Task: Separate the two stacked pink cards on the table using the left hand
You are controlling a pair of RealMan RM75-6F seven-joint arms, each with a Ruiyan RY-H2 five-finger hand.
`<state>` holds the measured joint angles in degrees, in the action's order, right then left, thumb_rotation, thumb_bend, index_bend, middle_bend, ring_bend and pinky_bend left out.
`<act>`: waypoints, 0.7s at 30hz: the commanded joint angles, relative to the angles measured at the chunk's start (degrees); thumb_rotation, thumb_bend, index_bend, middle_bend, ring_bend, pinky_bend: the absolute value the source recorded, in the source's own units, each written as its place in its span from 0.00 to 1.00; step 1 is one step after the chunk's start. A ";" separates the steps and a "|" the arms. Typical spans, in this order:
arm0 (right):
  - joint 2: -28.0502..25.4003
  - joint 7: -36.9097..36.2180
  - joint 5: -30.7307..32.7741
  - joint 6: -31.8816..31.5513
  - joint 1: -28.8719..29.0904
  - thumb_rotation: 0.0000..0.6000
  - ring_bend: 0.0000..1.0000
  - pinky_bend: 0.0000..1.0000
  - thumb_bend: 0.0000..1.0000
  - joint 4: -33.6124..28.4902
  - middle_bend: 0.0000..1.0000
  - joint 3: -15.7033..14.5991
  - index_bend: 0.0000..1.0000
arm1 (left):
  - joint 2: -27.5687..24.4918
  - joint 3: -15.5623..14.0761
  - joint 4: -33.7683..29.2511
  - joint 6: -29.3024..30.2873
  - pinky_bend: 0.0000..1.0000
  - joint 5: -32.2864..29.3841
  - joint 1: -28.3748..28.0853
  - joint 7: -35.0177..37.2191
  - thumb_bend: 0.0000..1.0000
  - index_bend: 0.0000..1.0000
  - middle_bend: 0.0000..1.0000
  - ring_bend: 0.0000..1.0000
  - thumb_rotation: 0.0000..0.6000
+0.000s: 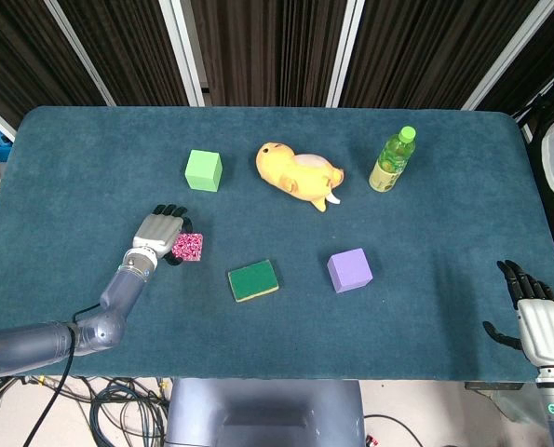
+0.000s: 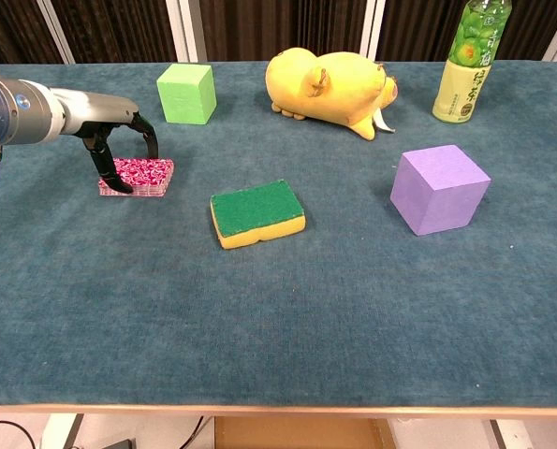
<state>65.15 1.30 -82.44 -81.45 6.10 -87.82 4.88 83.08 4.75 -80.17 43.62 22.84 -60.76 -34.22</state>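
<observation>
The stack of pink patterned cards lies flat on the blue table cloth, left of the middle. My left hand arches over its left end. One fingertip touches the stack's near-left corner and the others come down at its far edge. The stack rests on the table and I cannot see the two cards apart. My right hand hangs by the table's front right corner with fingers spread and nothing in it; only the head view shows it.
A green-topped yellow sponge lies right of the cards. A green cube stands behind them. Farther right are a yellow plush toy, a purple cube and a green bottle.
</observation>
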 commanded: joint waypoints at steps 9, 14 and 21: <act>0.01 0.05 0.19 0.24 0.08 1.00 0.15 0.22 0.20 -0.01 0.08 0.00 0.03 | 0.37 -0.69 0.51 0.12 0.00 -0.69 -0.46 0.21 0.23 0.41 0.15 0.00 1.00; 0.03 0.07 0.16 0.37 0.16 1.00 0.15 0.22 0.20 -0.03 0.08 -0.03 0.03 | 0.56 -0.86 0.59 0.31 0.00 -0.87 -0.77 0.20 0.23 0.41 0.15 0.00 1.00; 0.02 -0.16 -0.09 0.27 0.19 1.00 0.15 0.22 0.20 0.05 0.08 -0.08 0.03 | 0.21 -1.14 0.09 0.53 0.00 -1.44 -1.14 -0.06 0.24 0.44 0.15 0.00 1.00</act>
<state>65.18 1.15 -82.53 -81.18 6.29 -87.78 4.80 83.39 3.67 -79.93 44.12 21.52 -61.83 -34.19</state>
